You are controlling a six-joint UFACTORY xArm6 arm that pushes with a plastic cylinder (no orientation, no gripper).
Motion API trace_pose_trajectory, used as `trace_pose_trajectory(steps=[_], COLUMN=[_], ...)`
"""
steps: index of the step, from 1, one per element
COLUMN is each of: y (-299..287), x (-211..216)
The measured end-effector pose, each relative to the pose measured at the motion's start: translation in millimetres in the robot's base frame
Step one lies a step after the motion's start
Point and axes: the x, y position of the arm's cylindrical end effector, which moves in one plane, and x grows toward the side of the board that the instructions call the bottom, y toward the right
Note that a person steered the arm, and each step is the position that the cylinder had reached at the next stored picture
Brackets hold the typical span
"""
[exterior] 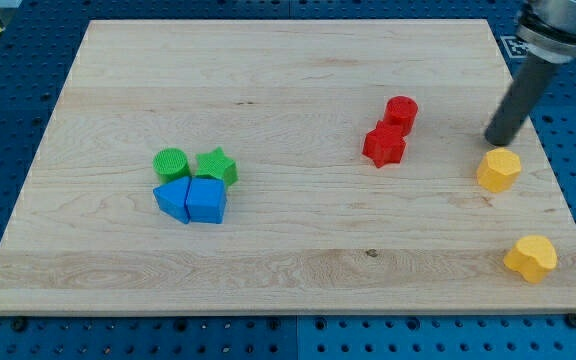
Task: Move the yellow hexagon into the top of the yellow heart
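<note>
The arm has no claw at all, just a straight dark rod, so there is nothing to call wide, narrow or holding. The rod comes down from the view's top right, and my tip (495,141) sits on the board just above the yellow hexagon (498,170), a touch to its upper left. Whether the tip touches the block can't be told; the gap, if any, is very small.

Yellow hexagon lies near the board's right edge, abt mid-height. The yellow heart (531,258) lies below it and slightly to the view's right, near the bottom right corner, clearly apart from the hexagon w/ bare wood between them.

Other blocks: a red cylinder (401,111) and a red star-like block (384,145) touch each other right of centre, the cylinder above. On the view's left, four blocks bunch together: a green cylinder (171,163) and a green star (216,165) side by side on top, w/ two blue blocks under them, a blue triangle-ish one (173,198) at left and a blue cube at right, touching.

All sit on a pale wooden board (288,270), on a blue perforated table (28,40).
</note>
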Motion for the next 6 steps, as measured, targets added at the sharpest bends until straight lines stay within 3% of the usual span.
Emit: trace_pose_trajectory(steps=[6], y=[-4.4], x=[74.3])
